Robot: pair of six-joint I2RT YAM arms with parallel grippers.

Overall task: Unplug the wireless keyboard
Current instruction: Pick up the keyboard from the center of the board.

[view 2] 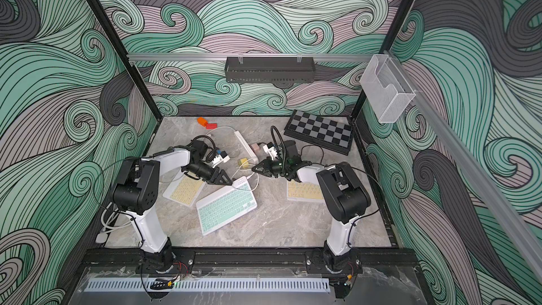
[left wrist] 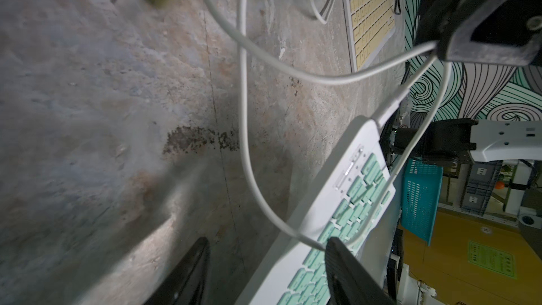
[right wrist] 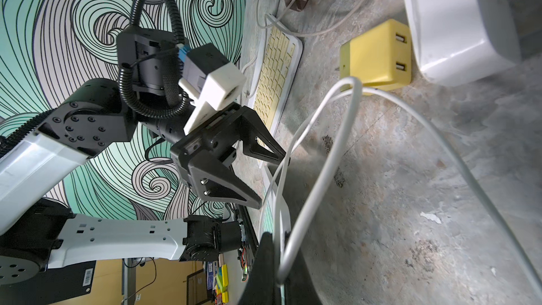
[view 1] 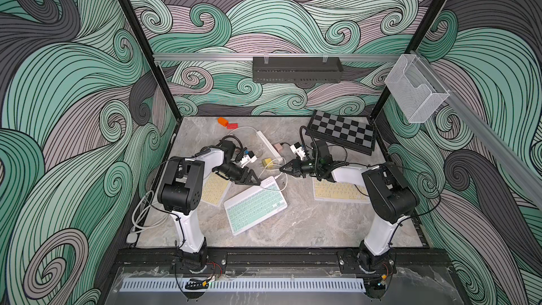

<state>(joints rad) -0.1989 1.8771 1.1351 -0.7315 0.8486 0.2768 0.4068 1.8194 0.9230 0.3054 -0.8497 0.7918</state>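
Observation:
The wireless keyboard point(view 1: 255, 205) is white with mint-green keys and lies at an angle mid-table in both top views point(view 2: 225, 206). A white cable point(left wrist: 243, 130) is plugged into its far edge by a white connector point(left wrist: 387, 110). My left gripper point(left wrist: 264, 259) is open at the keyboard's far corner. One of its fingers point(left wrist: 346, 268) is over the keys and the other is over the bare table. My right gripper point(right wrist: 272, 259) is shut on the white cable point(right wrist: 316, 189) a short way from the connector. It shows in a top view point(view 1: 283, 168), just right of my left gripper point(view 1: 253, 180).
Two keyboards with yellow keys lie under the arms, one on the left point(view 1: 212, 190) and one on the right point(view 1: 337, 192). A white power strip point(view 1: 268, 145) and a yellow USB charger point(view 1: 267, 163) lie behind the grippers. A chessboard point(view 1: 341, 130) is at back right, orange and red blocks point(view 1: 227, 123) at back left.

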